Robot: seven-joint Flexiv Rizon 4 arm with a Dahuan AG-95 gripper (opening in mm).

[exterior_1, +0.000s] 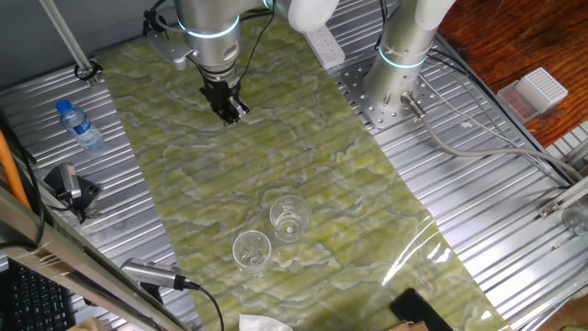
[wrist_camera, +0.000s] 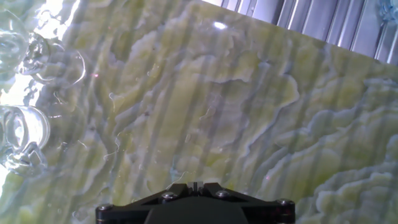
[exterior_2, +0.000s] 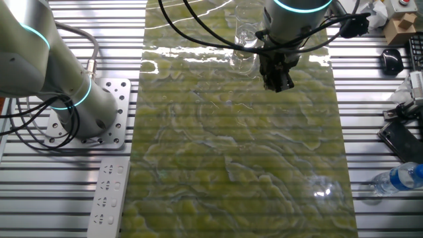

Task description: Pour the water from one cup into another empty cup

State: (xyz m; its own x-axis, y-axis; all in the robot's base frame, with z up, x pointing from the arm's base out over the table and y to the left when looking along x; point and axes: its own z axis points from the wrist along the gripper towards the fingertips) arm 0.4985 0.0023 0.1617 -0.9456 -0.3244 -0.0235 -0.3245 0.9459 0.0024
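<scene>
Two clear glass cups stand side by side on the green marbled mat (exterior_1: 303, 138), one (exterior_1: 289, 219) a little behind the other (exterior_1: 252, 250). The water is too faint to see, so I cannot tell which cup holds it. In the hand view the cups sit at the left edge, one higher (wrist_camera: 53, 56) and one lower (wrist_camera: 22, 134). In the other fixed view they (exterior_2: 245, 34) are partly hidden behind the arm. My gripper (exterior_1: 230, 110) hangs over the far part of the mat, well away from the cups. Its fingers (wrist_camera: 196, 185) are shut on nothing.
A small blue-capped plastic bottle (exterior_1: 78, 124) stands on the ribbed metal table left of the mat and also shows in the other fixed view (exterior_2: 400, 177). A second arm's base (exterior_1: 400, 64) and a white power strip (exterior_1: 323, 41) stand at the back. A black object (exterior_1: 423, 308) lies near the front edge.
</scene>
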